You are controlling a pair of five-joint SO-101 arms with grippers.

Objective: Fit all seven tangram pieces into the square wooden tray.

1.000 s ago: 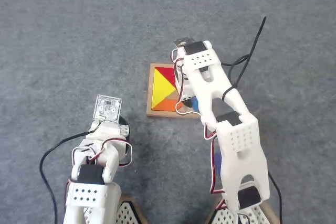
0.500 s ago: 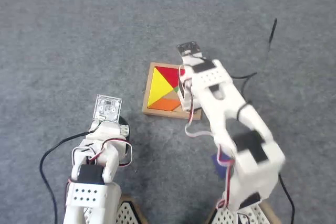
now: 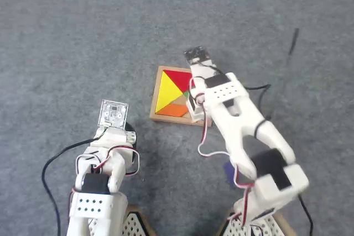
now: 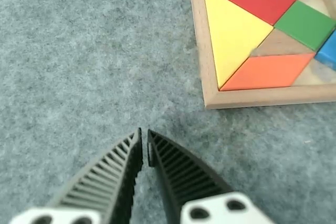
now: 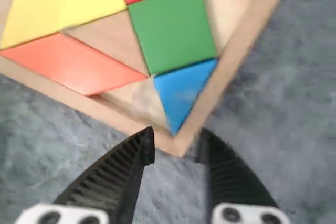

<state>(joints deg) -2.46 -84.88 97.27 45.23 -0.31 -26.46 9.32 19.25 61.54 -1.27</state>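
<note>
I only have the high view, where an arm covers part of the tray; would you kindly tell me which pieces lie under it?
Observer: A green square and a blue triangle lie there in the tray.
Operator: Thank you. Open or shut, on that arm?
Observer: The right gripper is open and empty, at the tray's corner.
Operator: And on the other arm?
Observer: The left gripper is shut on nothing, above the mat.
</note>
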